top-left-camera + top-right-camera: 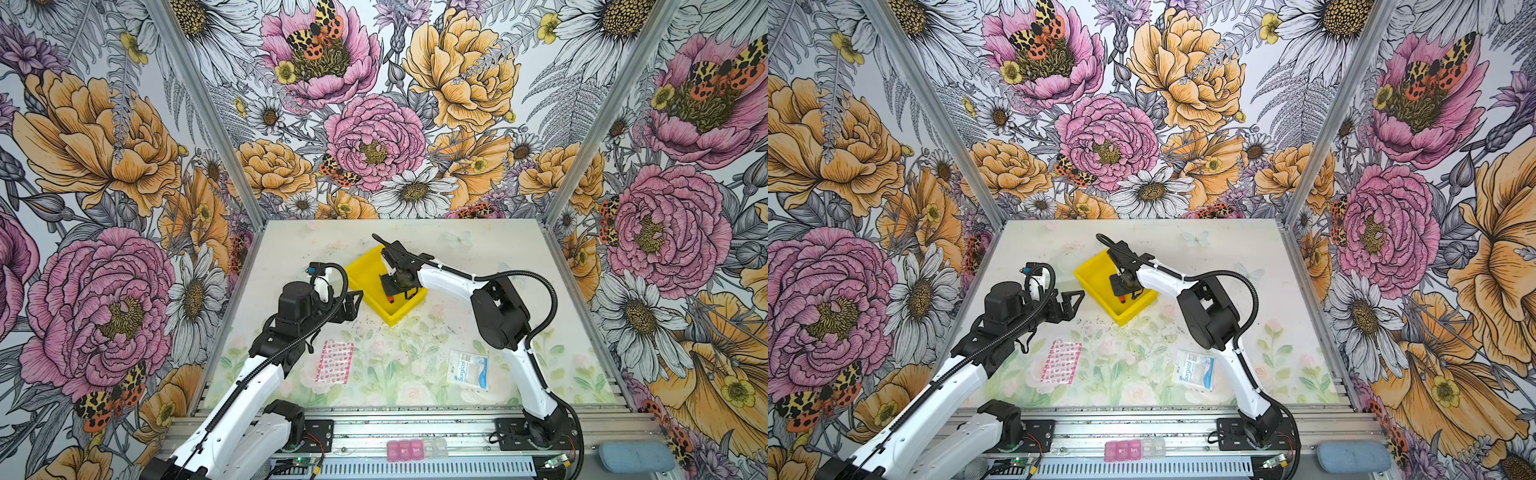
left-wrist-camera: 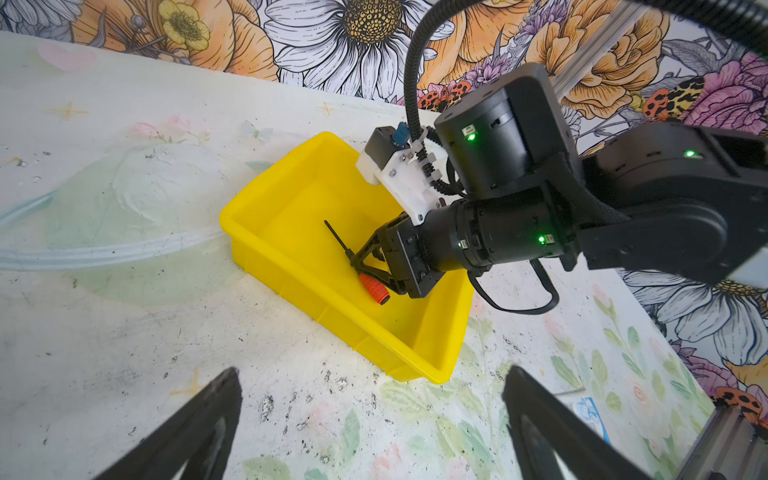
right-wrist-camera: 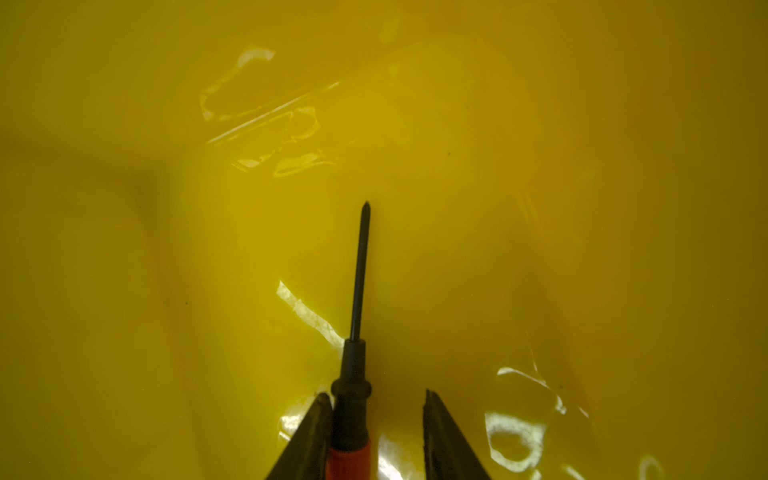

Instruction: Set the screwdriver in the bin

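Note:
The yellow bin (image 1: 365, 257) (image 1: 1092, 266) (image 2: 291, 191) sits at an angle in the middle of the table. The screwdriver (image 1: 389, 298) (image 1: 1122, 299) (image 2: 373, 287) (image 3: 358, 291) lies inside it, black shaft and red-orange handle. My right gripper (image 1: 388, 295) (image 1: 1121, 296) (image 2: 356, 266) (image 3: 376, 395) reaches down into the bin and is open. The screwdriver rests against one finger, with a clear gap to the other. My left gripper (image 1: 357, 297) (image 1: 1077, 297) (image 2: 372, 370) stands wide open and empty, over the table just left of the bin.
A pink bandage sheet (image 1: 334, 361) lies front left and a white Surgical packet (image 1: 467, 369) front right. A pink and clear pill organiser (image 1: 405, 451) sits on the front rail, a blue-grey pad (image 1: 636, 457) at the far right. Floral walls enclose three sides.

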Available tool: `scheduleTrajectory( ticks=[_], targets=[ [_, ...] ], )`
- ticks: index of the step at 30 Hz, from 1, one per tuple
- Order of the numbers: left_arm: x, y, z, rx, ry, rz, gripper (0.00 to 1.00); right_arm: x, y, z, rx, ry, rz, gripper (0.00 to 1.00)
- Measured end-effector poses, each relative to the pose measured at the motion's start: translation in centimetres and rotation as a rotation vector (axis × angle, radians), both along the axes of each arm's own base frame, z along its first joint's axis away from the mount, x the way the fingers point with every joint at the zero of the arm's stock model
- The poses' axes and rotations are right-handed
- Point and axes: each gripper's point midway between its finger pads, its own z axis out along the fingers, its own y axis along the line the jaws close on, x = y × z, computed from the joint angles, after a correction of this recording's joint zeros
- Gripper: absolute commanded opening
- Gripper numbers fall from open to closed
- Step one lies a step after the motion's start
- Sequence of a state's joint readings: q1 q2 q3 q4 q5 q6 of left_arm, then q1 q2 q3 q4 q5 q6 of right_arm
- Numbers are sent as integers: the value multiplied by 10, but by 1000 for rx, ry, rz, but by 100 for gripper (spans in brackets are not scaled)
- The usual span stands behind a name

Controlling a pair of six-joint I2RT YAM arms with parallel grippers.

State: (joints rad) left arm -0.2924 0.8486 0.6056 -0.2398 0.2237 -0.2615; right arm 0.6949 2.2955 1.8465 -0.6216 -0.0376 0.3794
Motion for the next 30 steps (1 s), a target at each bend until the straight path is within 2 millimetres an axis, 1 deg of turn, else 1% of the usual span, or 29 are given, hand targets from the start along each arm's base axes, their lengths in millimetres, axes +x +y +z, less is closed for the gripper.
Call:
scheduleTrajectory(
  ticks=[5, 7, 9, 11, 14, 15, 16, 18, 21, 25, 28, 30],
  targets=[
    [0, 2, 3, 2, -11, 12, 99, 2, 0, 22, 19, -32, -8, 63],
    [1, 7, 1, 15, -6, 36, 99, 1, 0, 36, 28, -56, -7, 72],
    [2, 13, -1, 33, -3, 72, 99, -1, -2, 51, 40, -78, -13, 78],
    [3, 20, -1, 50, -9, 108, 99, -4, -6, 68, 46, -104, -20, 82],
    [1, 33, 1, 71, -36, 171, 99, -14, -19, 97, 54, -152, -32, 85],
    [0, 38, 0, 79, -41, 195, 99, -19, -25, 107, 56, -169, -40, 99],
    [-1, 43, -1, 88, -44, 217, 98, -23, -32, 114, 57, -183, -52, 99],
    [-2, 53, -4, 111, -45, 270, 99, -37, -50, 130, 41, -223, -66, 100],
    [-2, 69, -8, 150, -39, 352, 99, -58, -82, 145, 16, -272, -104, 99],
    [-4, 89, -15, 200, -29, 447, 99, -86, -127, 153, -23, -328, -172, 99],
    [-6, 104, -22, 242, -21, 501, 99, -107, -167, 155, -54, -374, -234, 100],
    [-9, 111, -29, 276, -18, 515, 99, -120, -197, 156, -73, -414, -296, 100]
  ],
)
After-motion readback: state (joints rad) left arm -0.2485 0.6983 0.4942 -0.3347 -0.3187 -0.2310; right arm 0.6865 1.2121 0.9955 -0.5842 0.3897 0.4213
